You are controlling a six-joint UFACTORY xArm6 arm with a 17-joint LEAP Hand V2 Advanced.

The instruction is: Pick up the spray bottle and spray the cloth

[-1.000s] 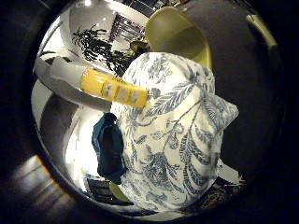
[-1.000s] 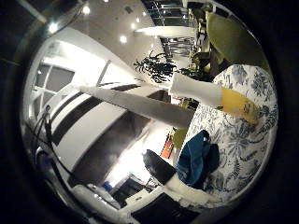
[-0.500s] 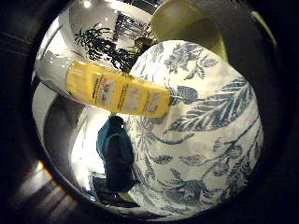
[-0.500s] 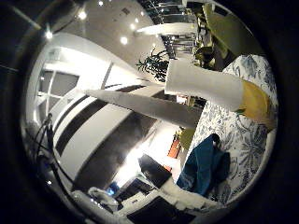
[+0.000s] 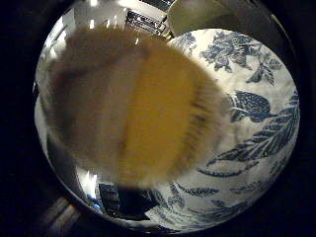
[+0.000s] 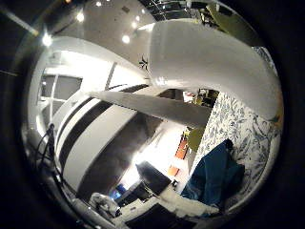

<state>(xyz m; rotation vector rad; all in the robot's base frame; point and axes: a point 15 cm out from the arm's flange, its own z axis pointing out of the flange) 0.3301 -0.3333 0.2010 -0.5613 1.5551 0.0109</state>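
The spray bottle [image 5: 133,109], yellow with a white upper part, stands upright on a table with a blue and white floral tablecloth [image 5: 252,109]. It fills much of the right little finger side palm view, very close to the palm of my hand. In the right thumb side palm view its white part [image 6: 214,57] is large and close. The teal cloth [image 6: 214,176] lies crumpled on the tablecloth [image 6: 246,129] beside the bottle.
A pale olive round seat [image 5: 197,14] stands past the far edge of the table. A long grey beam [image 6: 143,103] and ceiling lights [image 6: 126,39] show in the room behind the table.
The palm has come much closer to the spray bottle, which has grown from a small shape to fill much of the right little finger side palm view and the upper right of the right thumb side palm view. The teal cloth is now partly hidden in the right little finger side palm view.
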